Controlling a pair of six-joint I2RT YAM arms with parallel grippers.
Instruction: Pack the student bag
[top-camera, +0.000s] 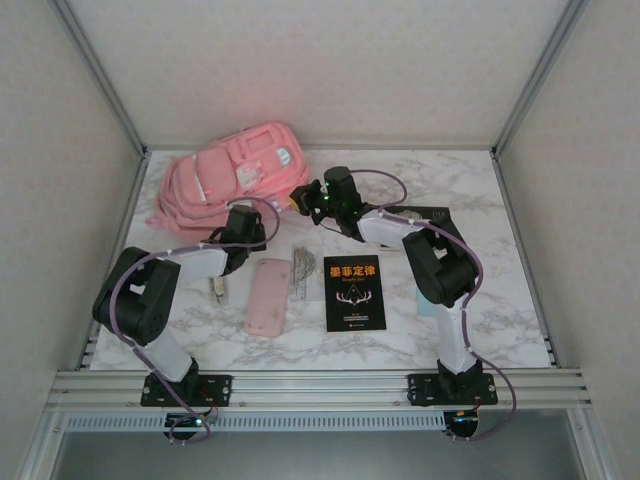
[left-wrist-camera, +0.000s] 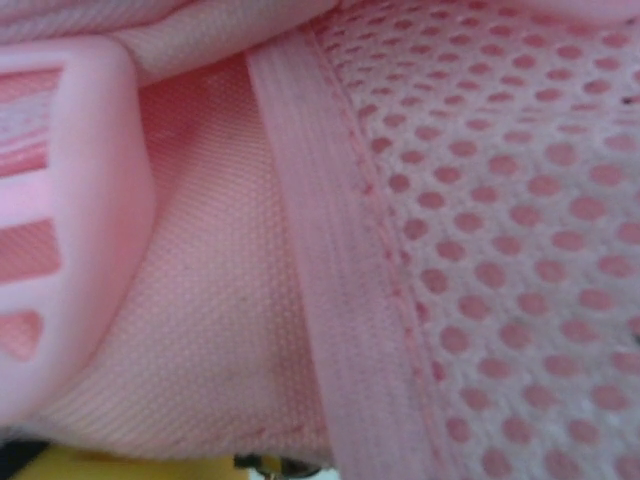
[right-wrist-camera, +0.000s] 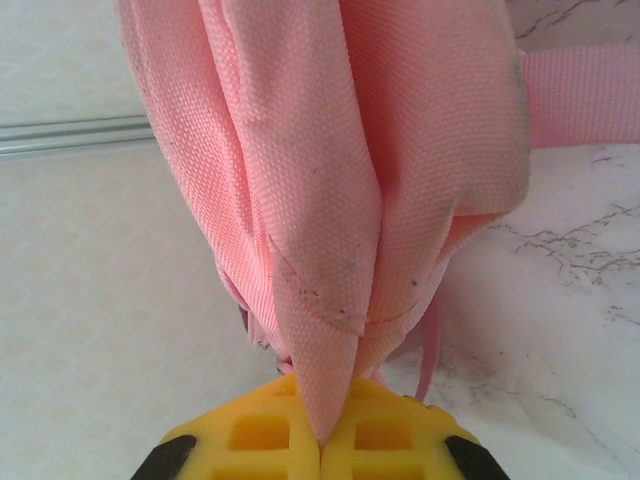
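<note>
A: Where's the top camera looking from?
B: It's sitting high over the near edge of the marble table (top-camera: 500, 205), facing down.
A: The wrist cameras?
B: Both are staring close-up at the student bag (top-camera: 238, 172), sharing it with the top view.

The black book (top-camera: 355, 293) near the middle of the tabletop (top-camera: 510, 290) bears four yellow Chinese characters, 墨菲定律, across the far part of its cover. The smaller print beneath them is too small to read.

Bare marble table (top-camera: 510, 290) lies open right of the black book (top-camera: 355, 292), while the student bag (top-camera: 235, 180) blocks the far-left corner and the pencil case (top-camera: 268, 296) and ruler (top-camera: 299, 276), perhaps touching, crowd the middle.
</note>
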